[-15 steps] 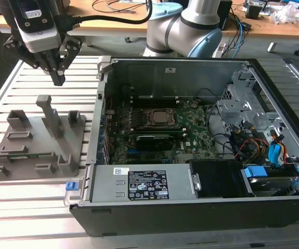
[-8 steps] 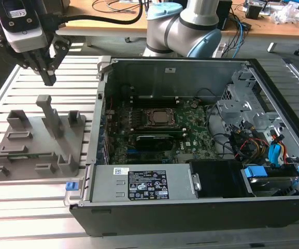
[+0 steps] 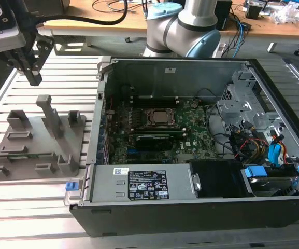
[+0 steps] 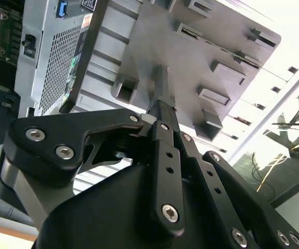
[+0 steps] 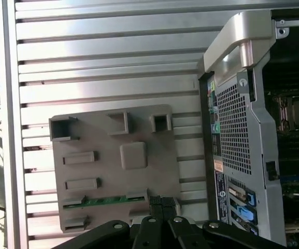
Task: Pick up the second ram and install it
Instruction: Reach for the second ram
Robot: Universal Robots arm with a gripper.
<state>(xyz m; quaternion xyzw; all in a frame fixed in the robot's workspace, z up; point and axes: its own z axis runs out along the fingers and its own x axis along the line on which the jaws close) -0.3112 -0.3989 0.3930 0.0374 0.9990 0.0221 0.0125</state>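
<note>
One green ram stick sits in a slot of the grey holder tray on the slatted desk, right beside the open PC case. Meanwhile the gripper hangs in the air above the tray, jaws closed on nothing, not touching the ram

Count: one tray, one ram in tray, one case beside tray, one gripper near tray.

A grey holder tray lies on the slatted table beside the open computer case.
</note>
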